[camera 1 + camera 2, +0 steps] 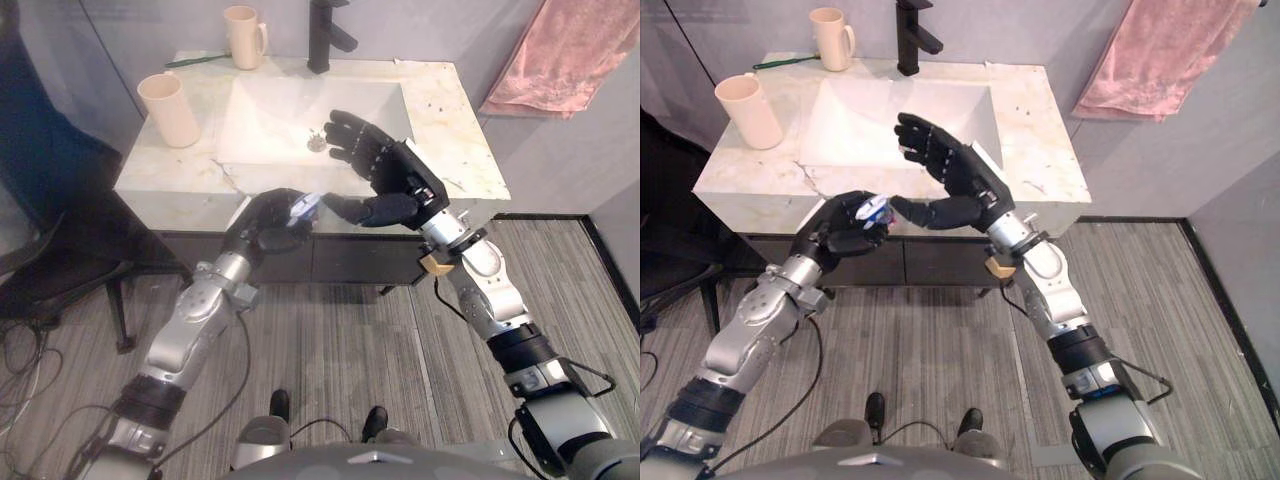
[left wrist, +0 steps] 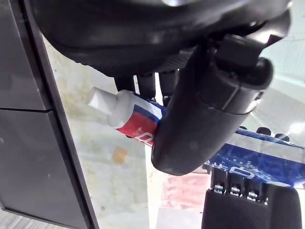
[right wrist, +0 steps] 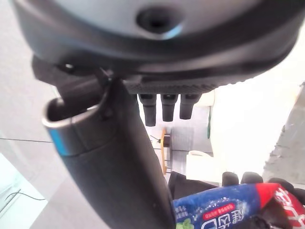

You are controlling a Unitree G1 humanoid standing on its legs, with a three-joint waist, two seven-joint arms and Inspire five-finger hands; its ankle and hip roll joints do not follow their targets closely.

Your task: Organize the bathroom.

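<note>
The left robot hand point(image 1: 268, 222) is curling its fingers and thumb around a toothpaste tube point(image 2: 136, 120), white-capped with red and blue print, and is holding it just off the front edge of the marble bench point(image 1: 455, 120), near the middle of the left eye view. The right robot hand point(image 1: 372, 160) is hovering above the sink basin point(image 1: 270, 125) with its fingers spread and straight, grasping nothing; its thumb is reaching toward the tube, and the blue end of the tube is showing at the bottom of the right wrist view.

As for progress, the job is looking only partly under way. The tube is not yet sitting in any container. Two cream cups are standing on the bench: one cup point(image 1: 171, 108) at the left of the basin, and a handled mug point(image 1: 244, 37) at the upper left, near the black tap point(image 1: 326, 36). A green toothbrush point(image 1: 195, 61) is lying flat on the bench beside that mug, outside either cup. A pink towel point(image 1: 565, 60) is hanging on the wall at the upper right.

Judging from this, the tube seems to be waiting for a handover or a placing, and the toothbrush probably remains to be stood in a cup.
</note>
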